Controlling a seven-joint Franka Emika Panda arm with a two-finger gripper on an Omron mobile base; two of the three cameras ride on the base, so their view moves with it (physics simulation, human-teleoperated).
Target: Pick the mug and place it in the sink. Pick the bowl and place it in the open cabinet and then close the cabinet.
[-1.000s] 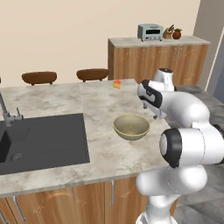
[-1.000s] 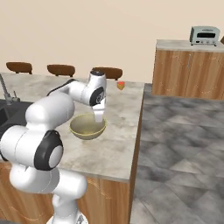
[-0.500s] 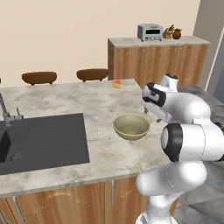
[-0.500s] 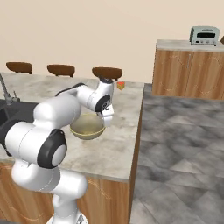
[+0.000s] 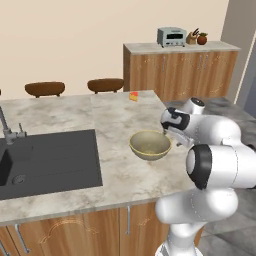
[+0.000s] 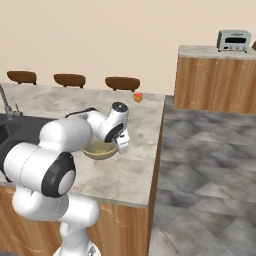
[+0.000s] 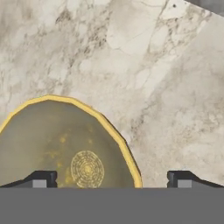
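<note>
The bowl (image 5: 150, 145) sits upright on the marble bench (image 5: 75, 112), near its right edge and well to the right of the sink (image 5: 47, 157). It has not shifted over the last second. In the hand view the bowl (image 7: 65, 144) fills the lower left, its yellowish rim curving up and round, a ringed pattern at its centre.

The claw (image 7: 109, 178) hangs over the bowl's right rim with its two fingertips (image 7: 41, 179) spread wide apart, one above the bowl's inside and the other beyond the rim over bare marble. It holds nothing. In the right base view the claw (image 6: 121, 144) points down just beside the bowl (image 6: 99, 149), on the side nearer the bench edge.

A second ago the hand stood higher and further back, over the far side of the bowl; since then it has dropped and swung out toward the bench's right edge, with the wrist rolled round.

The faucet (image 5: 6, 125) rises at the sink's far left. A small yellow-orange item (image 5: 133, 96) lies near the bench's far edge, well apart from the bowl. A toaster (image 5: 171, 36) stands on the far counter.
</note>
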